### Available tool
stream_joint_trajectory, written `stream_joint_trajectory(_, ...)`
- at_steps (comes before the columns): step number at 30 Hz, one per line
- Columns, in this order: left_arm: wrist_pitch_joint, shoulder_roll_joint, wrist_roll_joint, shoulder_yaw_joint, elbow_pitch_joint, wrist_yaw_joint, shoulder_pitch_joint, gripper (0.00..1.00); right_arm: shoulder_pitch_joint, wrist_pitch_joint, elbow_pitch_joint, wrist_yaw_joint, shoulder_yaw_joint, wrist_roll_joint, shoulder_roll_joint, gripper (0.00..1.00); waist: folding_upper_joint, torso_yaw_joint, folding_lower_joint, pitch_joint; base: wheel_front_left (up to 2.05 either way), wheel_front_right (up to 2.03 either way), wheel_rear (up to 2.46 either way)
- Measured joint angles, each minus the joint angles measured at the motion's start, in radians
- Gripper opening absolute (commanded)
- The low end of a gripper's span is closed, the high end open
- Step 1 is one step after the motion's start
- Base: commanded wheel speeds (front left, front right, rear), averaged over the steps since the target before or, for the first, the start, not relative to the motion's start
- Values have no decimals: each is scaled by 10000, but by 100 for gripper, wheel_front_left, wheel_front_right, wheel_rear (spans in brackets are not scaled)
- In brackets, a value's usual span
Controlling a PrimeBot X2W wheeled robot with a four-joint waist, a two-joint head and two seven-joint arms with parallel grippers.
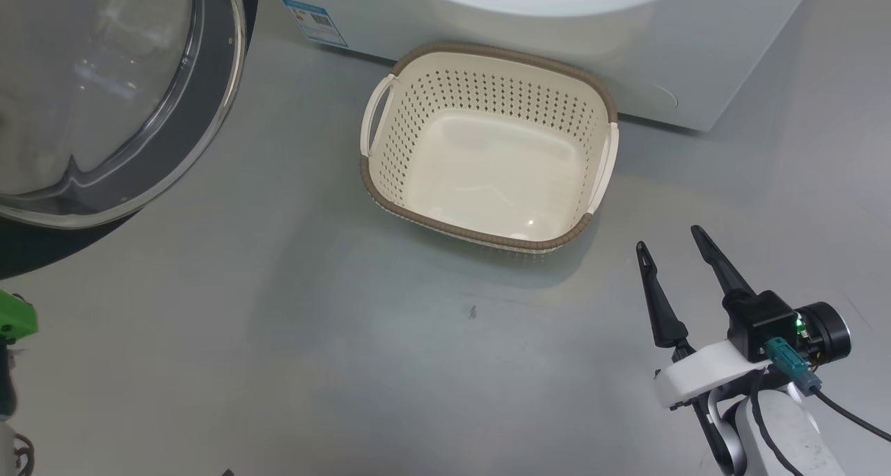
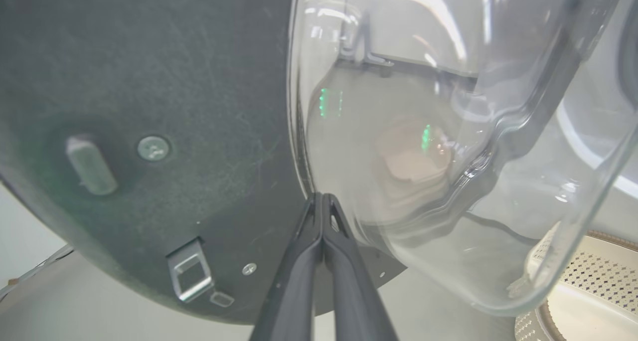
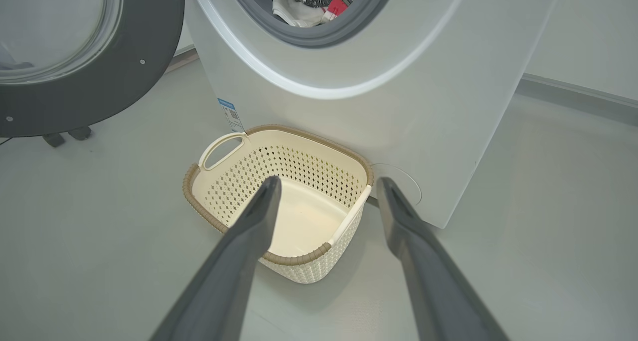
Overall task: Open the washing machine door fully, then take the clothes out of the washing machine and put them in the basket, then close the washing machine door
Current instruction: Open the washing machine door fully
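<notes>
The washing machine door [image 1: 221, 107] stands swung open to the left of the washing machine [image 3: 413, 116]. The left gripper [image 2: 323, 197] has its fingers pressed together, tips at the seam between the door's dark rim and glass bowl. The red and white clothes [image 3: 305, 11] lie inside the drum. The basket [image 1: 502, 60] sits on the floor [image 1: 278, 365] against the washer's front. The right gripper [image 1: 667, 237] hovers to the basket's right, fingers spread, holding nothing.
</notes>
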Motion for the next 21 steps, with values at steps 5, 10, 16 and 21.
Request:
stream_joint_trajectory(5,-100,-2,366,-320,42,-48,6,0,-23,-82,219,0,-33,253,96,100,0,-70,0,-450,0,0,0)
stream_joint_trajectory(10,-188,-2,627,-594,15,-127,158,0,-19,-125,468,0,-79,558,207,100,0,-196,0,-1008,0,0,0)
stream_joint_trajectory(16,-192,-127,959,-1007,-242,-215,792,0,38,-169,600,0,-130,853,309,100,0,-463,0,-1745,0,0,0)
stream_joint_trajectory(21,-276,-518,1058,-1386,-635,-230,1428,0,205,-171,535,-4,-366,1164,336,100,0,-872,0,-2493,0,0,0)
